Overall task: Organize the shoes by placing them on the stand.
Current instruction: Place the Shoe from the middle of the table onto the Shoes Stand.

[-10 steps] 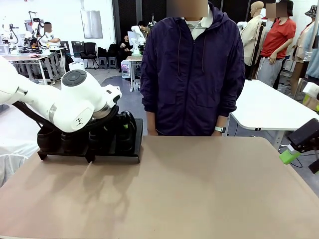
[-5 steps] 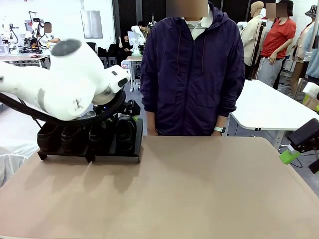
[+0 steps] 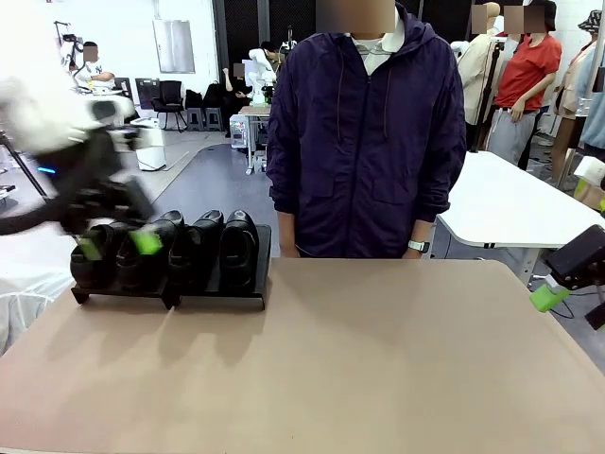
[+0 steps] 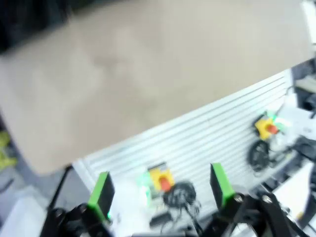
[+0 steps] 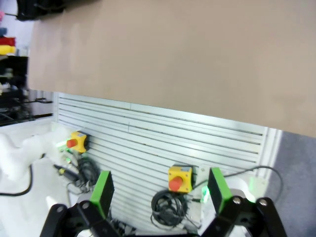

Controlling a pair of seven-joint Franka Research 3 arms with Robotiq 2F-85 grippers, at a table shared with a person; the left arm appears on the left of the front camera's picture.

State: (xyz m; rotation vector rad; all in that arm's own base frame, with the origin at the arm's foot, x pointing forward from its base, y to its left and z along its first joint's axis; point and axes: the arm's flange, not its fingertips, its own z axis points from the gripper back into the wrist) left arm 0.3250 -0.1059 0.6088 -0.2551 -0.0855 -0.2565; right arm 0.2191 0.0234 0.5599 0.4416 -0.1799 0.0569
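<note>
Several glossy black shoes (image 3: 236, 248) stand side by side on the low black stand (image 3: 213, 295) at the table's far left. My left gripper (image 3: 117, 244) is blurred by motion and hangs just in front of the leftmost shoes, its green pads (image 3: 146, 241) spread apart with nothing between them. In the left wrist view the left gripper (image 4: 160, 192) is open over the table's near edge. My right gripper (image 3: 558, 288) sits off the table's right edge. The right wrist view shows the right gripper (image 5: 160, 190) open and empty.
A person in a dark purple jacket (image 3: 364, 132) stands at the far edge, hands out of sight below the tan tabletop (image 3: 359, 359). Below the near edge are a white slatted panel (image 5: 163, 143) and yellow emergency-stop boxes (image 5: 178, 178). A white table (image 3: 510, 203) stands at back right.
My left arm has lifted off the shoes and swung back toward the left; its gripper now shows in front of the leftmost shoes. The right arm and the shoes have not moved.
</note>
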